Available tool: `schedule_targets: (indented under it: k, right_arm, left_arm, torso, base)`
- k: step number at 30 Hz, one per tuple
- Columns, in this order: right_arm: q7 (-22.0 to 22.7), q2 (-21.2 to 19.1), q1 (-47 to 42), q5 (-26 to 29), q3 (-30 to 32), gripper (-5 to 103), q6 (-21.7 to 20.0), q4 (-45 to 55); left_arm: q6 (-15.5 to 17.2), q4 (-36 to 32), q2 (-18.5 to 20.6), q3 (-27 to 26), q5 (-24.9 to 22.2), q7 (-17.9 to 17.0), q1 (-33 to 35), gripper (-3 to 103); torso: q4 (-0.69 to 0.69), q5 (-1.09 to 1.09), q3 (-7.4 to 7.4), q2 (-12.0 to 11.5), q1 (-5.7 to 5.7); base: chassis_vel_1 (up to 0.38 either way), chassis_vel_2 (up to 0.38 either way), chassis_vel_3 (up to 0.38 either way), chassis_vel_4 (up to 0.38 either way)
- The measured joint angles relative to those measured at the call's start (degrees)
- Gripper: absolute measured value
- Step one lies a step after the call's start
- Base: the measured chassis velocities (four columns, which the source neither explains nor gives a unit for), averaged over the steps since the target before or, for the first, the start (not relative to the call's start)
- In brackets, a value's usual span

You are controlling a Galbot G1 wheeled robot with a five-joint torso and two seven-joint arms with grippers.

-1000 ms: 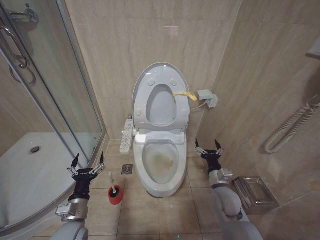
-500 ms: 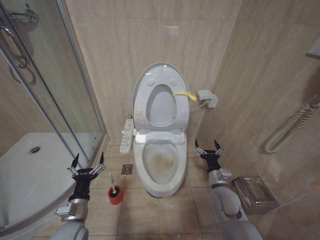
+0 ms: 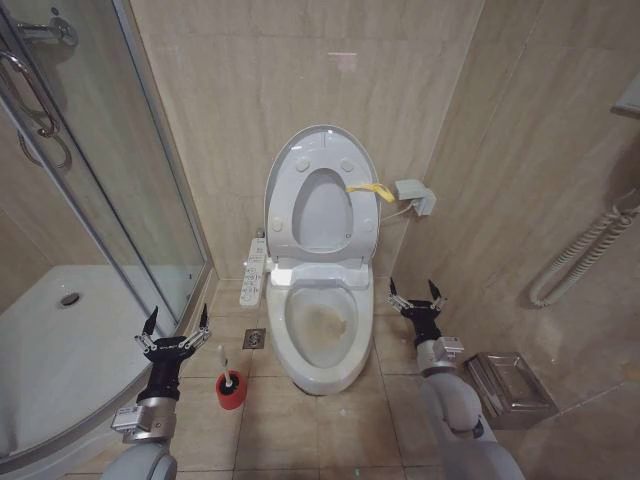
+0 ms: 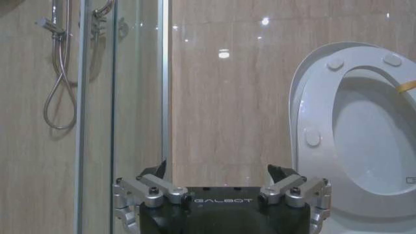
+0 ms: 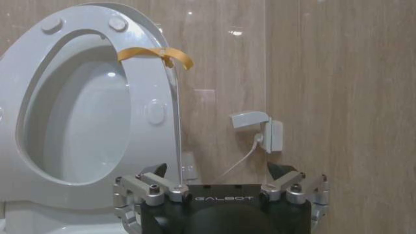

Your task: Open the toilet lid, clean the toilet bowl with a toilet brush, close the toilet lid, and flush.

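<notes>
The toilet lid (image 3: 322, 215) stands upright against the back wall, with the seat ring (image 3: 340, 165) raised against it and a yellow tab (image 3: 370, 188) on its side edge. Below it the toilet bowl (image 3: 320, 325) lies uncovered, stained yellowish-brown inside. The toilet brush (image 3: 222, 358) stands in its red holder (image 3: 231, 392) on the floor, left of the bowl. My left gripper (image 3: 177, 315) hovers open just left of the brush, fingers up. My right gripper (image 3: 413, 290) is open beside the bowl's right side. Each wrist view shows its own open gripper (image 4: 217, 168) (image 5: 217, 168) facing the raised lid (image 4: 370, 146) (image 5: 78, 122).
A glass shower door (image 3: 150, 200) and curved shower tray (image 3: 60, 350) close off the left. A button panel (image 3: 256, 270) sits at the bowl's left and a floor drain (image 3: 254, 340) below it. On the right are a metal box (image 3: 510, 382) and a wall hose (image 3: 580, 260).
</notes>
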Motion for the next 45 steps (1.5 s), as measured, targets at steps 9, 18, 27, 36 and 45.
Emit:
schedule_targets:
  k: [9,18,27,36,45]
  right_arm:
    - [0.01,0.00,0.00,-0.02,0.00,100,0.00,0.00]
    - [0.02,0.00,0.00,-0.03,0.00,100,0.00,0.02]
    - [0.02,0.00,0.00,-0.03,0.00,100,0.01,0.02]
    - [0.03,0.00,0.00,-0.03,0.00,100,0.00,0.02]
    - [0.02,0.00,0.00,-0.03,0.00,100,0.00,0.03]
  left_arm:
    - [0.00,0.00,0.00,0.00,0.00,0.00,0.00,100]
    - [0.00,0.00,0.00,0.00,0.00,0.00,0.00,100]
    - [0.00,0.00,0.00,0.00,0.00,0.00,0.00,100]
    - [0.00,0.00,0.00,0.00,0.00,0.00,0.00,100]
    - [0.00,0.00,0.00,0.00,0.00,0.00,0.00,100]
  torso:
    - [0.00,0.00,0.00,0.00,0.00]
    - [0.00,0.00,0.00,0.00,0.00]
    - [0.00,0.00,0.00,0.00,0.00]
    - [0.00,0.00,0.00,0.00,0.00]
    - [0.00,0.00,0.00,0.00,0.00]
  base:
    - [0.000,0.000,0.000,0.000]
    - [0.000,0.000,0.000,0.000]
    - [0.000,0.000,0.000,0.000]
    - [0.000,0.000,0.000,0.000]
    - [0.000,0.000,0.000,0.000]
